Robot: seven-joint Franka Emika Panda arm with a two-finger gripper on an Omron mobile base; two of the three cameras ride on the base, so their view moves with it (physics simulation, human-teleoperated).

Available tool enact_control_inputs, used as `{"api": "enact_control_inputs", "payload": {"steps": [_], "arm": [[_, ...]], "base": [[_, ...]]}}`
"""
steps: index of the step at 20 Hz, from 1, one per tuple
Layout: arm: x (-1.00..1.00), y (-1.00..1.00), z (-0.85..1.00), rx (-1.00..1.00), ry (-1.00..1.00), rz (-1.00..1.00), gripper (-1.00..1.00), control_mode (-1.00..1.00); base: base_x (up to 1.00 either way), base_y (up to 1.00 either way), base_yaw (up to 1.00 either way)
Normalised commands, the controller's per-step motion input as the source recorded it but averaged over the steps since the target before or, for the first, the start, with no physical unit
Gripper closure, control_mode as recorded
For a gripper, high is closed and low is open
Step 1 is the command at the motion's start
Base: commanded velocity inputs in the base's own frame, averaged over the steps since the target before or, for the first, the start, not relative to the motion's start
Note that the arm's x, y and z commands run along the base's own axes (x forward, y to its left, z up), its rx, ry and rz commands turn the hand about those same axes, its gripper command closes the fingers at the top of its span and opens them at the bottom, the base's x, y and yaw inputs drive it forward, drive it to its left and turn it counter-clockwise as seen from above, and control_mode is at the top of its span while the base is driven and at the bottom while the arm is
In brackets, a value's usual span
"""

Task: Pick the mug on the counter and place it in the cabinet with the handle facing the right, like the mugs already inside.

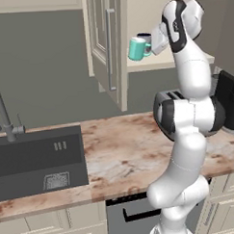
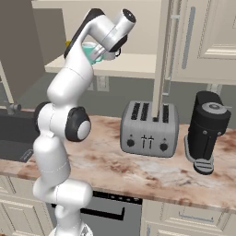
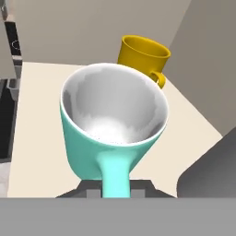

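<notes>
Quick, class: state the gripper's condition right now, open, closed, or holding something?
Gripper: closed on the teal mug, gripping its handle, up at the cabinet shelf.

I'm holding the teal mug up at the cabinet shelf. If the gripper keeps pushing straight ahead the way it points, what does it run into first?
Probably the shelf board: in the hand view it lies just beneath the held teal mug. The gap between them is unclear, so advance carefully.

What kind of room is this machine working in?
A rendered home kitchen, it seems: a dark sink is set into a marbled stone counter, a toaster stands on it, and the claw holds a teal mug at an open wall cabinet.
</notes>
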Motion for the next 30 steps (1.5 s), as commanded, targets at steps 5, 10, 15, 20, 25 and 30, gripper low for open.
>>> {"api": "enact_control_inputs", "payload": {"steps": [5, 10, 15, 20, 25, 30], "arm": [[0.07, 0.18, 0.00, -0.01, 0.00, 0.02, -1.00, -1.00], [0.00, 0.06, 0.00, -0.03, 0.00, 0.01, -1.00, -1.00], [0.00, 0.00, 0.00, -0.03, 0.00, 0.00, -1.00, -1.00], [0.00, 0.00, 0.01, -0.02, -0.01, 0.01, -1.00, -1.00], [-0.03, 0.00, 0.16, 0.00, -0.08, 0.00, -1.00, -1.00], [-0.17, -0.08, 0.14, 0.01, -0.19, 0.01, -1.00, -1.00]], "base": [[0.00, 0.00, 0.00], [0.00, 0.00, 0.00], [0.00, 0.00, 0.00], [0.00, 0.00, 0.00], [0.00, 0.00, 0.00], [0.00, 0.00, 0.00]]}}
